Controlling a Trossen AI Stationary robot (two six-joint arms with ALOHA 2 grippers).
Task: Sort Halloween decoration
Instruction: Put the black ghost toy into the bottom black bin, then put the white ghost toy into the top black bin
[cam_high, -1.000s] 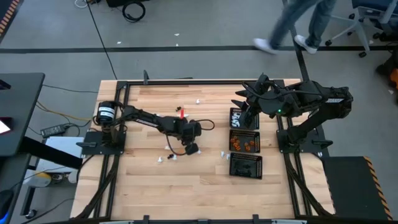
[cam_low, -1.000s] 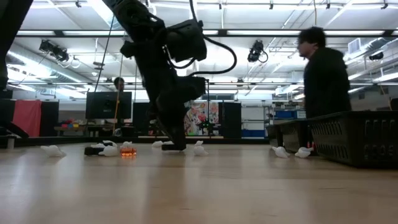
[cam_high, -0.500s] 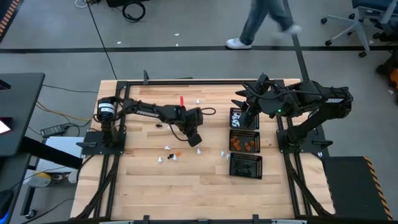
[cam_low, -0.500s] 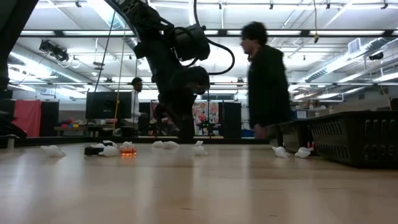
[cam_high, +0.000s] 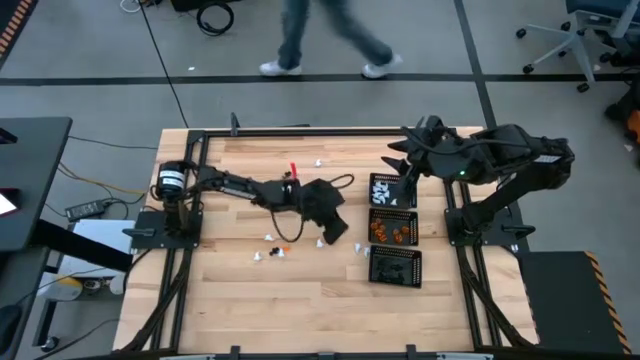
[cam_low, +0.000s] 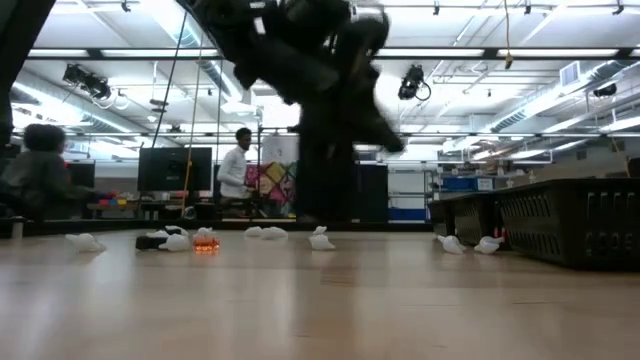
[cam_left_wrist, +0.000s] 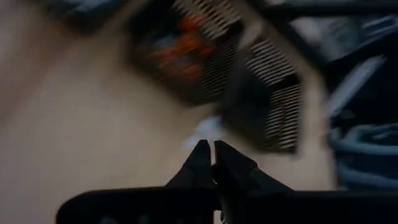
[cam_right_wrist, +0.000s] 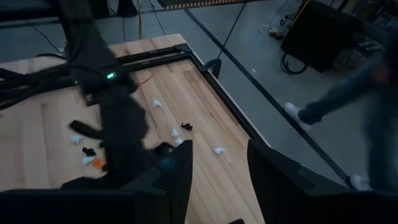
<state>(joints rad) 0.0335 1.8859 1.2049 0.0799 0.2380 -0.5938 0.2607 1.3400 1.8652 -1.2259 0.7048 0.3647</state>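
The Halloween decoration lies scattered as tiny trinkets on the wooden table: white ones (cam_high: 270, 238) (cam_high: 322, 242) (cam_high: 362, 250), an orange one (cam_high: 281, 251), and more of them in the low view (cam_low: 206, 241) (cam_low: 320, 240). Others fill three black mesh trays (cam_high: 393, 228) in a column at the right. My left gripper (cam_high: 338, 236) (cam_left_wrist: 212, 155) hangs shut above the table, just left of the trays, slanting down toward them. My right gripper (cam_high: 392, 165) (cam_right_wrist: 217, 155) stands open high over the far tray (cam_high: 380, 190), with nothing between its fingers. My left gripper's fingertips (cam_left_wrist: 202, 163) are together and clear of the table. I cannot tell whether a tiny trinket sits between them; the wrist view is blurred, and a white trinket (cam_left_wrist: 208, 129) shows beyond the tips.
A small red thing (cam_high: 293, 168) sits on my left arm, and a white trinket lies at the table's far middle. A black frame (cam_high: 300, 130) edges the table. A person (cam_high: 320, 40) walks past on the floor beyond the far edge. Bare wood spreads along the near side.
My left gripper, shut throughout, has risen from the table near the middle cluster of trinkets. It has gone toward the table's right edge and the trays, tipping from pointing down to a slant. The person beyond the far edge has walked from right to left.
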